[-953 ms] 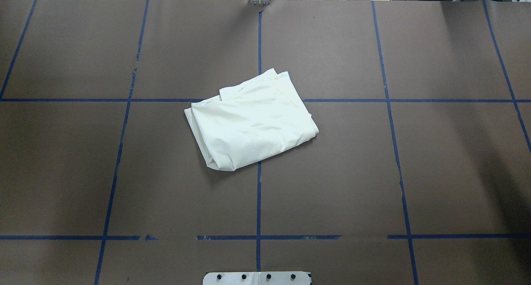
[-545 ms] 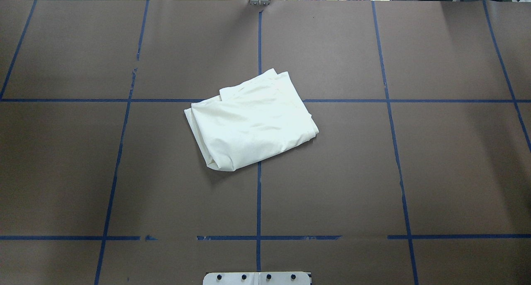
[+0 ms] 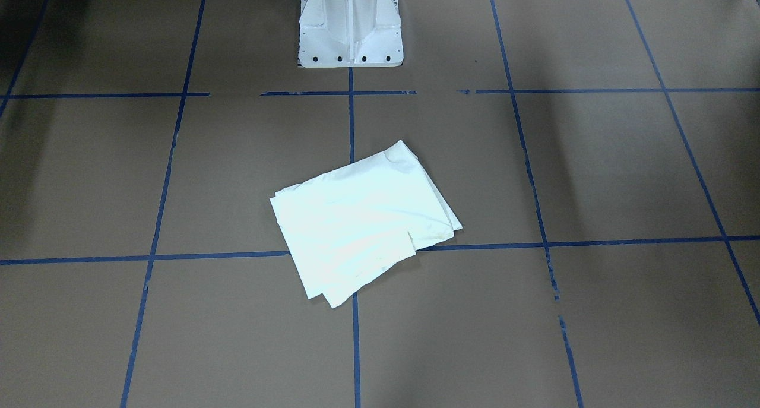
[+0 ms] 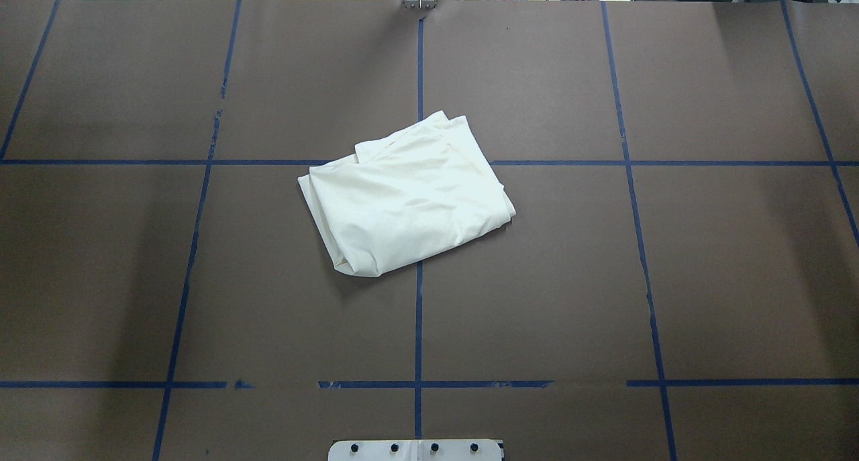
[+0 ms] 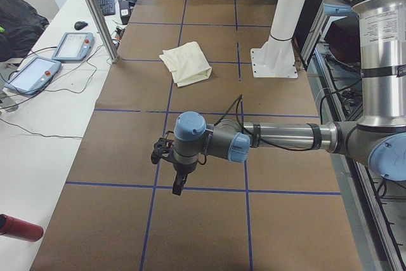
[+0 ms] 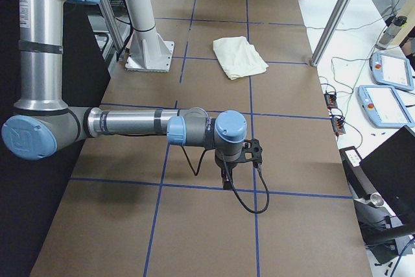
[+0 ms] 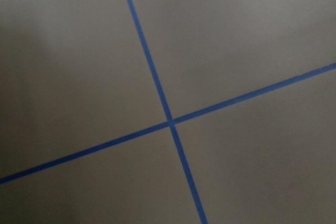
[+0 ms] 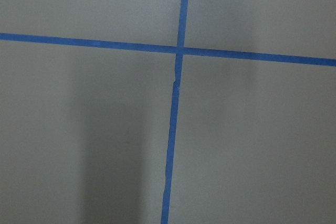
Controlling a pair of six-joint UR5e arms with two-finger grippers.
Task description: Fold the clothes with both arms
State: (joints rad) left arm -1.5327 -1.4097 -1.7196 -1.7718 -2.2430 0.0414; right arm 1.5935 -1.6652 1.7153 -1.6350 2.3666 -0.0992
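The folded T-shirt [image 4: 409, 196] lies on the desk [image 4: 604, 280] straight out from the pedestal base [image 3: 350, 28], long axis slanting rightward away from it, while the left arm [image 5: 279, 136] and right arm [image 6: 130, 123] hang well apart on either side, neither clearly nearer, and I cannot tell whether their jaws are parted or closed.

Your table [image 4: 537, 280] was covered in brown paper w/ a blue tape grid [image 4: 418, 327]. On the white bench [image 5: 38, 131] alongside you had a near pendant [image 5: 32, 74], a far pendant [image 5: 73, 46], mouse [image 5: 80, 25], keyboard [image 5: 106, 1] & black bag [image 5: 19, 20]. A red cylinder [image 5: 19, 228] lay by the near corner.
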